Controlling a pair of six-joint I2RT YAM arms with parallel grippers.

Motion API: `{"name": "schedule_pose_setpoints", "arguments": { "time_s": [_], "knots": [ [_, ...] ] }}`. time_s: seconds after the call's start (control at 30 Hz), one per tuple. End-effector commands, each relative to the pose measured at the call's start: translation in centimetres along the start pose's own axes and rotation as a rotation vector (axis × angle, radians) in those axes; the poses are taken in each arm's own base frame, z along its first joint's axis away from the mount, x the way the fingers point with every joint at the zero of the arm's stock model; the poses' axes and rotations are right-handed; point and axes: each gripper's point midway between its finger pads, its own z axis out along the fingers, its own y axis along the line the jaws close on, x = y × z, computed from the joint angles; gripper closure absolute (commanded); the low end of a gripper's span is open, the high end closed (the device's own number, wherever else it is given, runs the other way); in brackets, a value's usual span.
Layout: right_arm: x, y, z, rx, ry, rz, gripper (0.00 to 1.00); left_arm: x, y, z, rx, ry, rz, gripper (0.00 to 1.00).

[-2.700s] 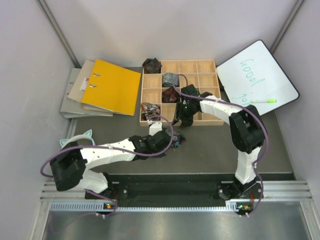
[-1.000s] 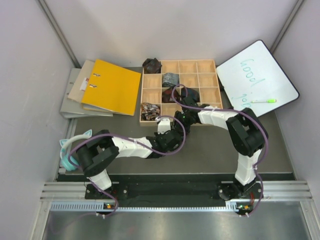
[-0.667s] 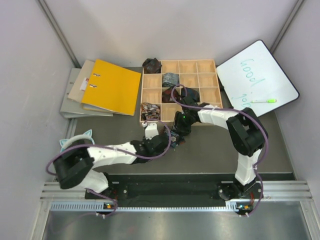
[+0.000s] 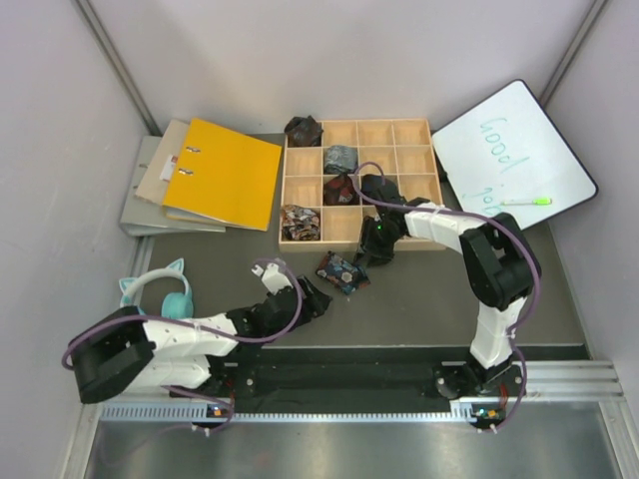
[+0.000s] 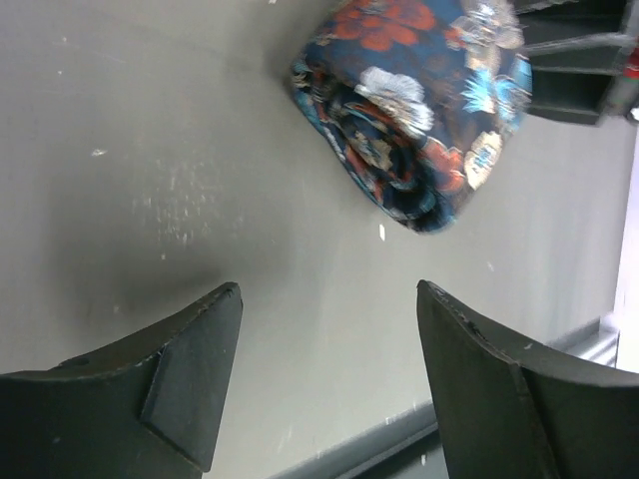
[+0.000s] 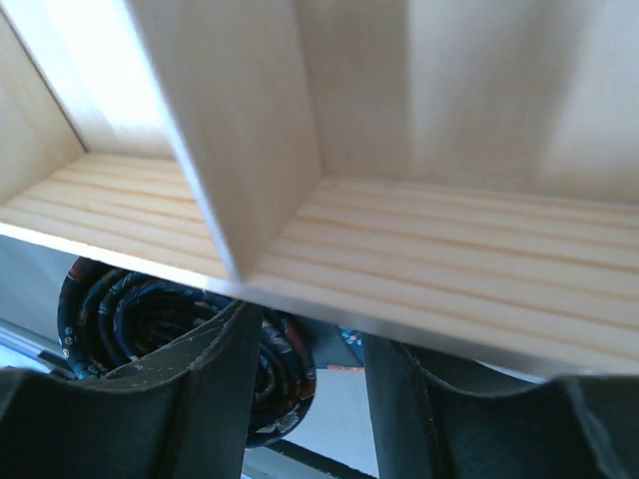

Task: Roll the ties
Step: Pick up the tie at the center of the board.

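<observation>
A rolled navy tie with orange-red and light-blue flowers lies on the dark table, just in front of the wooden box. The left wrist view shows that roll lying free beyond my left gripper, which is open and empty. From above, the left gripper sits near-left of the roll. My right gripper hovers at the box's front edge, jaws apart on nothing. Seen from its wrist, the roll lies beside and behind the left finger of the right gripper. Black, grey-blue, maroon and brown-patterned bundles sit in or by box cells.
A yellow binder on grey folders lies at the back left. A whiteboard with a green marker leans at the back right. Teal cat-ear headphones lie by the left arm. The box's wooden wall stands directly above the right fingers.
My left gripper opened, let go of the rolled tie and turned. The roll now lies alone on the table. The right gripper shifted slightly right.
</observation>
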Motion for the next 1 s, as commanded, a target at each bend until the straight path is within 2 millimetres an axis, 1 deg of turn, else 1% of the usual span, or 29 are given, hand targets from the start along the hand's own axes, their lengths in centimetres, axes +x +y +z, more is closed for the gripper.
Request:
{"name": "schedule_pose_setpoints", "arguments": {
  "time_s": [0.0, 0.03, 0.07, 0.1, 0.17, 0.2, 0.27, 0.3, 0.33, 0.4, 0.47, 0.53, 0.57, 0.63, 0.67, 0.77, 0.8, 0.93, 0.97],
  "knots": [
    [-2.2, 1.2, -1.2, -0.043, -0.064, -0.022, 0.56, -1.7, -3.9, 1.2, 0.134, -0.094, -0.150, 0.25],
    [-2.0, 1.3, -1.0, -0.050, -0.056, -0.021, 0.57, -1.5, -3.5, 1.7, 0.118, -0.094, -0.144, 0.25],
    [-2.1, 1.3, -0.9, -0.053, -0.055, -0.020, 0.57, -1.5, -3.7, 2.0, 0.119, -0.100, -0.146, 0.25],
    [-1.8, 1.1, -0.6, -0.049, -0.045, -0.017, 0.57, -1.9, -4.3, 2.2, 0.130, -0.113, -0.154, 0.25],
    [-1.8, 1.2, -0.5, -0.061, -0.044, -0.015, 0.57, -1.9, -4.3, 2.7, 0.119, -0.119, -0.156, 0.25],
    [-1.6, 1.1, -0.3, -0.059, -0.040, -0.012, 0.57, -2.2, -4.8, 2.8, 0.127, -0.132, -0.158, 0.25],
    [-1.5, 1.1, -0.1, -0.065, -0.038, -0.012, 0.57, -2.5, -5.0, 3.0, 0.119, -0.146, -0.148, 0.23],
    [-1.4, 0.9, 0.1, -0.063, -0.032, -0.009, 0.57, -3.0, -5.3, 3.2, 0.111, -0.169, -0.153, 0.23],
    [-1.3, 0.9, 0.2, -0.065, -0.028, -0.007, 0.58, -2.8, -4.2, 3.4, 0.055, -0.166, -0.141, 0.23],
    [-1.1, 0.8, 0.4, -0.069, -0.024, -0.009, 0.58, -3.3, -3.9, 3.6, 0.021, -0.189, -0.164, 0.22],
    [-1.0, 0.8, 0.7, -0.074, -0.020, -0.006, 0.58, -3.9, -3.4, 3.9, -0.008, -0.218, -0.181, 0.21],
    [-0.8, 0.6, 1.1, -0.073, -0.012, -0.003, 0.58, -3.9, -2.5, 4.2, -0.047, -0.215, -0.204, 0.21],
    [-0.8, 0.6, 1.1, -0.075, -0.009, -0.002, 0.58, -4.3, -2.4, 4.5, -0.053, -0.218, -0.211, 0.21],
    [-0.6, 0.4, 1.4, -0.073, -0.002, -0.001, 0.58, -3.9, -1.6, 5.2, -0.089, -0.188, -0.198, 0.22],
    [-0.6, 0.5, 1.5, -0.077, -0.003, -0.002, 0.58, -3.8, -1.6, 5.6, -0.102, -0.180, -0.192, 0.24],
    [-0.6, 0.6, 1.7, -0.084, 0.002, -0.001, 0.58, -3.4, -1.6, 6.2, -0.119, -0.161, -0.192, 0.26],
    [-0.6, 0.7, 1.6, -0.088, 0.004, 0.000, 0.58, -3.0, -1.3, 6.5, -0.128, -0.152, -0.190, 0.27],
    [-0.6, 0.7, 1.8, -0.093, 0.007, 0.003, 0.58, -2.2, -1.2, 7.3, -0.130, -0.124, -0.181, 0.28],
    [-0.5, 0.7, 1.8, -0.094, 0.011, 0.000, 0.58, -1.7, -0.8, 7.7, -0.141, -0.113, -0.172, 0.29]
  ]
}}
